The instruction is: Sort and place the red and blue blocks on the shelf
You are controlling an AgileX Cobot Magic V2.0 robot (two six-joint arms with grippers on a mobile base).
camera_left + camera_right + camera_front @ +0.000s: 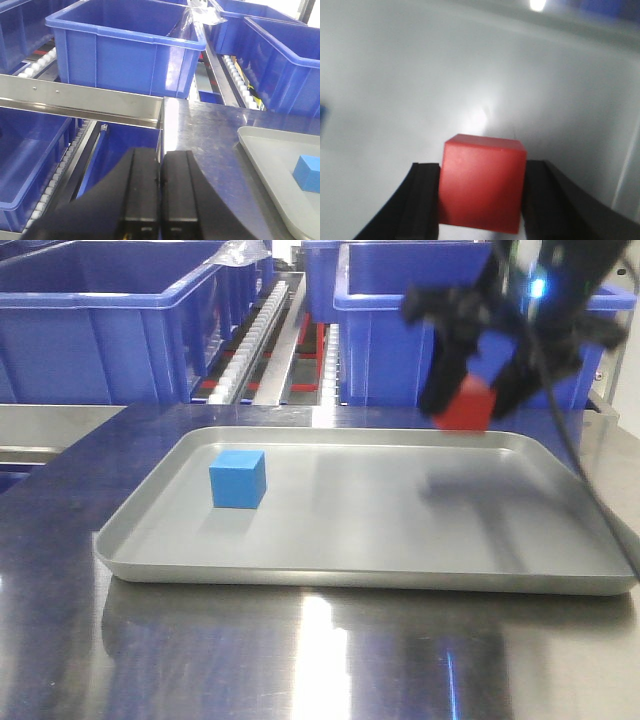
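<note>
Two cubes are seen at the grey tray (380, 515). The red block (466, 408) is clamped by two opposite faces in the right claw (481, 200) and held above the tray's far right corner. The blue block (238, 480) lies flat on the tray's left part, roughly squared to its rim. As cubes, neither shows a long axis. The left claw (161, 200) has its fingers pressed together with nothing between them, left of the tray by the shelf (80, 102) rail.

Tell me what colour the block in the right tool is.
Bright red block, clearest in the right wrist view, inside the right tool.
</note>
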